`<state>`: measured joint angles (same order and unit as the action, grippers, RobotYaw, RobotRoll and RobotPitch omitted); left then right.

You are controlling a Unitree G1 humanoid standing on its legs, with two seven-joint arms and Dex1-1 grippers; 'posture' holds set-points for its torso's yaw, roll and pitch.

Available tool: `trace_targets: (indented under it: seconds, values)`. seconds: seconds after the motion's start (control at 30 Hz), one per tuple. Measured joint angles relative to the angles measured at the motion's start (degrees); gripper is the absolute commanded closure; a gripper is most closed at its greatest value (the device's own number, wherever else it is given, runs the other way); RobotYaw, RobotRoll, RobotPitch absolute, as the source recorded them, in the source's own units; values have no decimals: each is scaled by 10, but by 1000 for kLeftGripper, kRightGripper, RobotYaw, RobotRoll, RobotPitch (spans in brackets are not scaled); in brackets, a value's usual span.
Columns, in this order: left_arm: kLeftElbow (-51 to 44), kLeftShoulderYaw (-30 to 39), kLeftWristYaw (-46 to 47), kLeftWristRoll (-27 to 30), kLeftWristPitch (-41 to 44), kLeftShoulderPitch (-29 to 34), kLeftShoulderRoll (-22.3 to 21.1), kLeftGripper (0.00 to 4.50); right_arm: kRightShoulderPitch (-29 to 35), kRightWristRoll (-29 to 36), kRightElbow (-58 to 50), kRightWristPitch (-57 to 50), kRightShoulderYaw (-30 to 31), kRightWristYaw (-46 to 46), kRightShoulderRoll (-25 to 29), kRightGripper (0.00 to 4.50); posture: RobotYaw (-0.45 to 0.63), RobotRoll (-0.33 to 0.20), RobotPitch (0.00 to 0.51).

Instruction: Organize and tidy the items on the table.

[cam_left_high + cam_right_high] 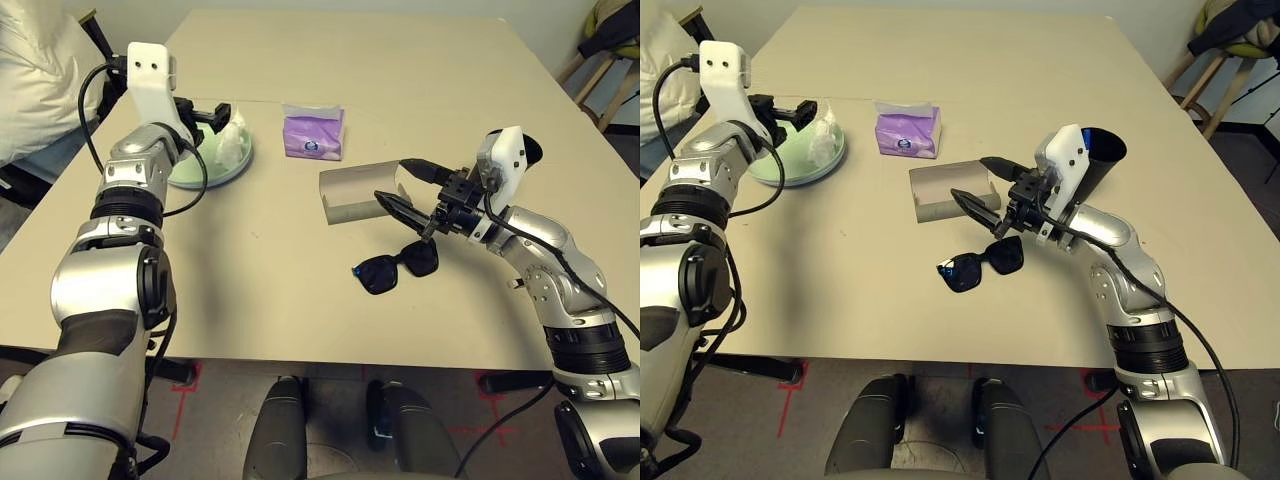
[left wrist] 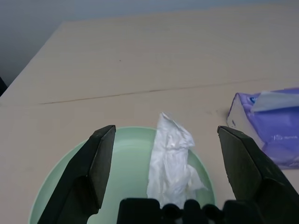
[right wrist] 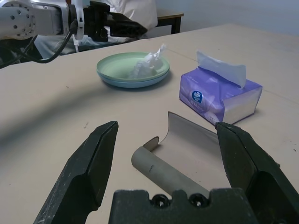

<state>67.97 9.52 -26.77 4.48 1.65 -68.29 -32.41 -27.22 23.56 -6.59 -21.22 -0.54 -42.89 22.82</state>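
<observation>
A crumpled white tissue point(image 2: 170, 158) lies in the mint green plate point(image 1: 215, 172), which rests on a pale blue plate point(image 3: 133, 84) at the table's left. My left gripper point(image 1: 212, 115) hangs open just above the tissue, holding nothing. Mid-table, the grey glasses case point(image 1: 350, 190) lies with its lid open. My right gripper point(image 1: 392, 180) is open right at its near end, also holding nothing. The black sunglasses point(image 1: 397, 266) lie on the table just in front of the case. The purple tissue pack point(image 1: 314, 132) stands behind the case. A black cup point(image 1: 1102, 150) stands behind my right wrist.
The beige table point(image 1: 400, 60) has bare room at the far side and along the front left. A puffy white point(image 1: 40, 80) cushion sits past the left edge. A wooden chair point(image 1: 610, 60) stands beyond the far right corner.
</observation>
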Motion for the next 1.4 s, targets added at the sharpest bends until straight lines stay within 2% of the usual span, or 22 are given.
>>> trace_targets:
  seconds: [0.13,0.27,0.43,0.63,0.77,1.03,1.4]
  values:
    - [-51,2,-86,15,-12,43,0,52,0,0,0,0,0,0,1,0,154,0,99]
    - [-155,5,-188,50,-7,108,1,52,0,0,0,-1,0,-1,3,0,163,0,102]
    - [-257,-1,-293,92,30,181,2,52,-2,0,0,-4,0,-3,7,0,165,0,110]
    - [-317,-16,-393,123,29,215,4,52,-10,-3,0,-12,2,-8,13,0,168,0,139]
    - [-333,-35,-454,126,22,248,5,52,-12,-11,-8,-37,17,-12,40,0,170,0,158]
    - [-379,-64,-521,134,13,285,4,52,-38,-31,-48,-107,51,-39,115,0,155,0,170]
    - [-461,-71,-503,147,36,318,18,52,-88,-59,-105,-171,131,-136,234,0,184,0,181]
